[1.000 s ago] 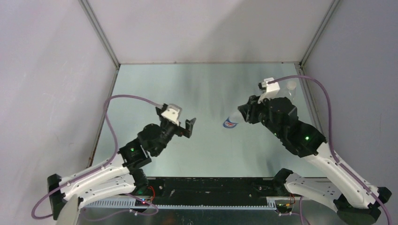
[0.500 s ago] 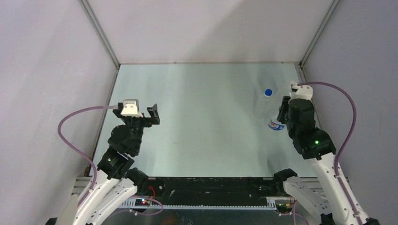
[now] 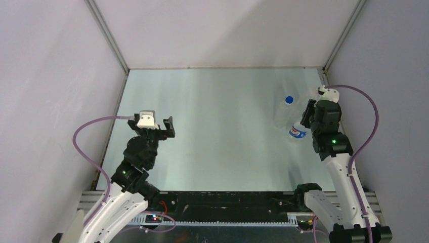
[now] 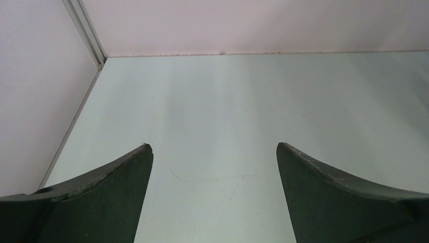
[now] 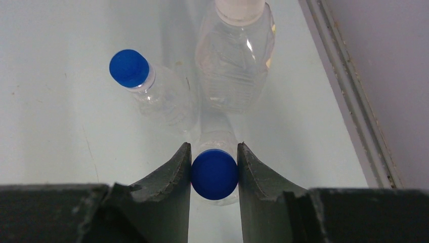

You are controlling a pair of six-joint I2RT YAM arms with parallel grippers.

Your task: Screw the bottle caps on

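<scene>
My right gripper (image 5: 214,151) is shut on the blue cap (image 5: 214,174) of the Pepsi-labelled bottle (image 3: 298,132), which stands upright under it near the table's right edge. Whether that bottle rests on the table I cannot tell. Just beyond it stands a plain clear bottle (image 5: 169,104) wearing a blue cap (image 5: 129,68), also visible from above (image 3: 289,99). Beside that one is a wider clear bottle (image 5: 236,61) with a white cap (image 5: 239,7). My left gripper (image 4: 213,147) is open over bare table at the left (image 3: 162,126), far from all bottles.
The right wall's metal rail (image 5: 349,101) runs close beside the bottles. The back wall and left corner rail (image 4: 86,30) bound the table (image 3: 217,121). A faint scratch (image 4: 212,178) marks the surface under the left gripper.
My right gripper has carried the Pepsi bottle from the table's middle to the right, next to the other two bottles. The left arm has drawn back to the left, still open.
</scene>
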